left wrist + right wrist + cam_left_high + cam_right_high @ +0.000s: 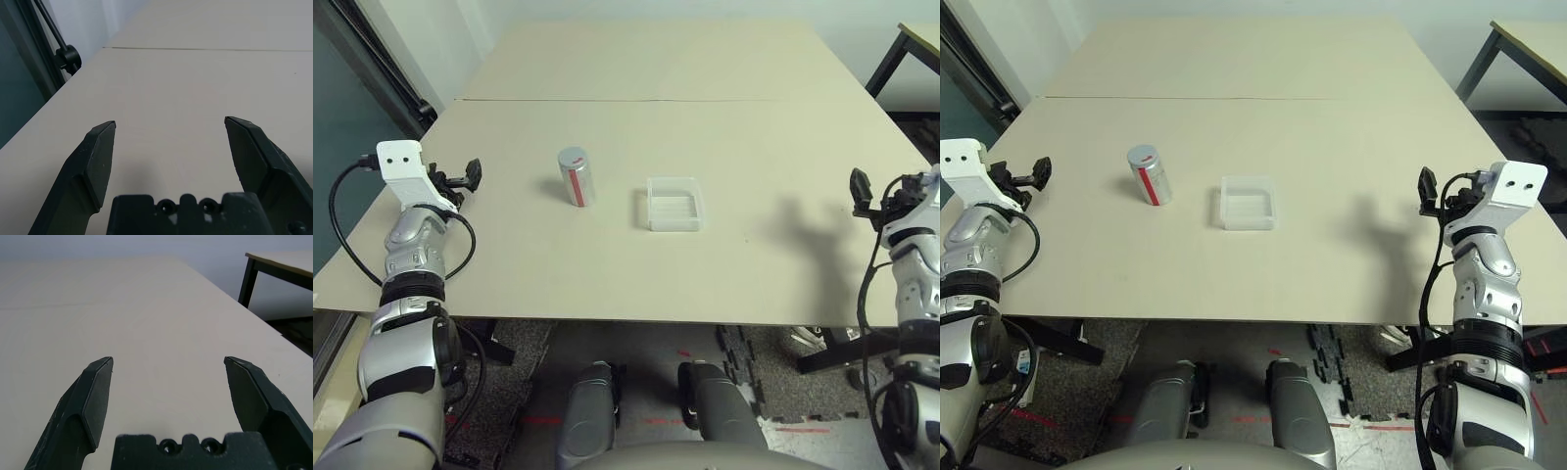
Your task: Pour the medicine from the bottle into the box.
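The silver-grey bottle (577, 177) with a red stripe and a round grey cap stands upright near the middle of the table. Just to its right lies the clear shallow box (673, 204), nothing visible inside. My left gripper (470, 176) hovers at the table's left edge, well left of the bottle, open and holding nothing; in the left wrist view its fingers (98, 161) stand wide apart over bare table. At the table's right edge my right gripper (1424, 190) is far right of the box, also open with nothing between its fingers (93, 401).
The beige table (607, 274) has a seam (656, 99) running across behind the bottle and box. A second table with a black leg (1474, 61) stands at the far right. A dark window frame (382, 59) runs along the left.
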